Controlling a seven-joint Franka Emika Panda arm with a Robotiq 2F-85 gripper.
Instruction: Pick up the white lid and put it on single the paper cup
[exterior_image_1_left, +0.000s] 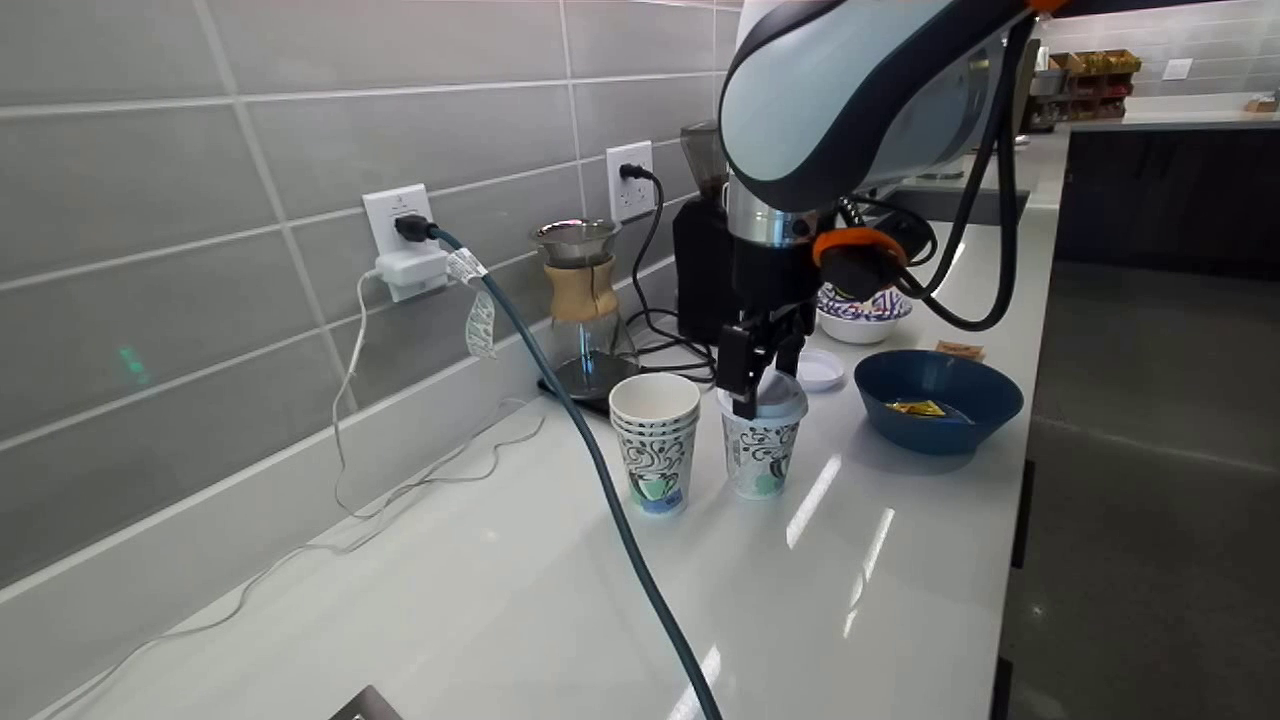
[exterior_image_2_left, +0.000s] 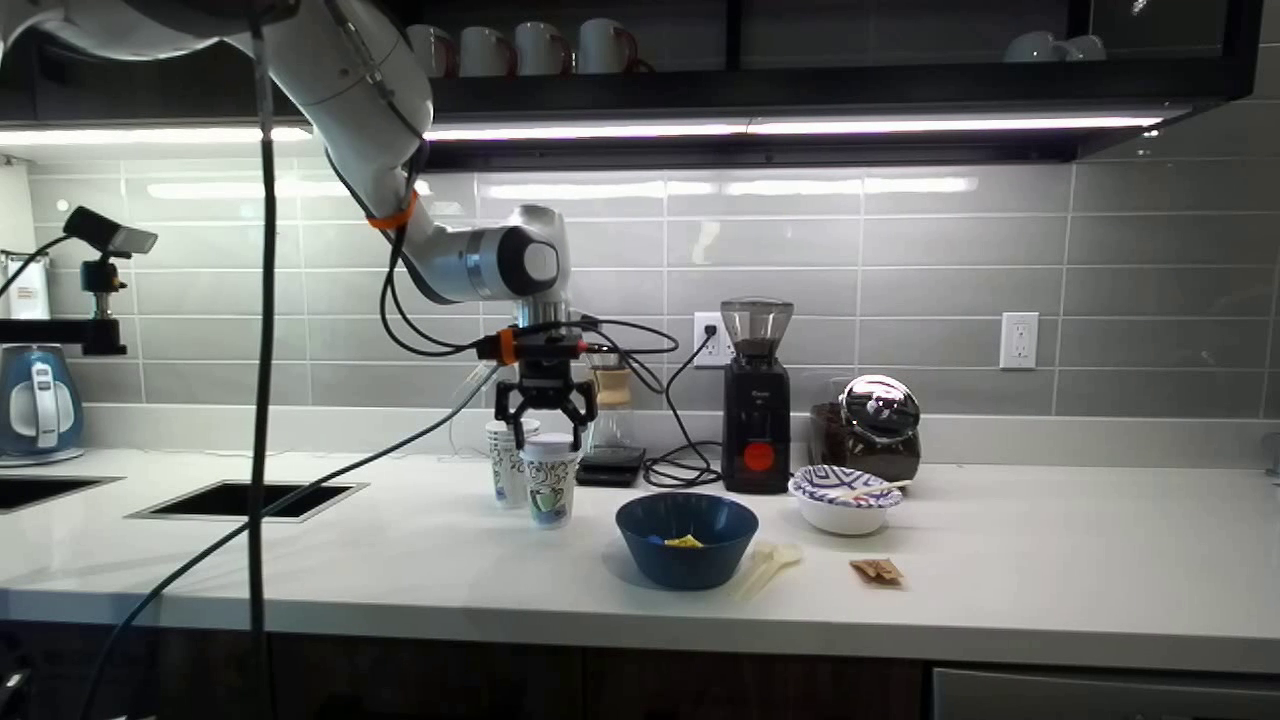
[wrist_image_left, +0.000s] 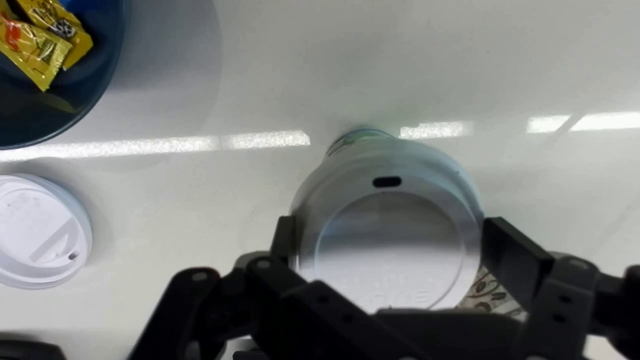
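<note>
Grey tiles (exterior_image_1_left: 130, 180) rise behind a pale counter (exterior_image_1_left: 500, 620), and lights glow beneath a dark shelf (exterior_image_2_left: 600, 97). Along the wall stand a carafe (exterior_image_1_left: 582, 295) with a wooden collar and a black grinder (exterior_image_2_left: 757, 415). Over the cup (exterior_image_1_left: 762, 455), my gripper (exterior_image_2_left: 548, 440) points straight down, its two sides no wider apart than the lid (wrist_image_left: 390, 240). I have that lid grasped, pads (wrist_image_left: 285, 240) against opposite edges of it in the wrist view. It rests on the cup's rim, drinking slot uppermost; whether it is pressed fully home I cannot tell. Beneath, the cup stands upright on the counter with its dark swirled print showing. Just beside it, across a narrow gap, is a stack (exterior_image_1_left: 657, 455) of similarly printed cups. A second lid (wrist_image_left: 37, 230) lies flat near the blue bowl (exterior_image_2_left: 690, 568), which holds yellow packets (wrist_image_left: 37, 45). In an exterior view, pale utensils (exterior_image_2_left: 770, 565) lie just beside that bowl, with brown sachets (exterior_image_2_left: 878, 572) farther along and a patterned bowl (exterior_image_2_left: 845, 518) near the grinder. A dark teal cable (exterior_image_1_left: 600, 455) runs from an outlet (exterior_image_1_left: 385, 210) in the tiles down across the counter.
</note>
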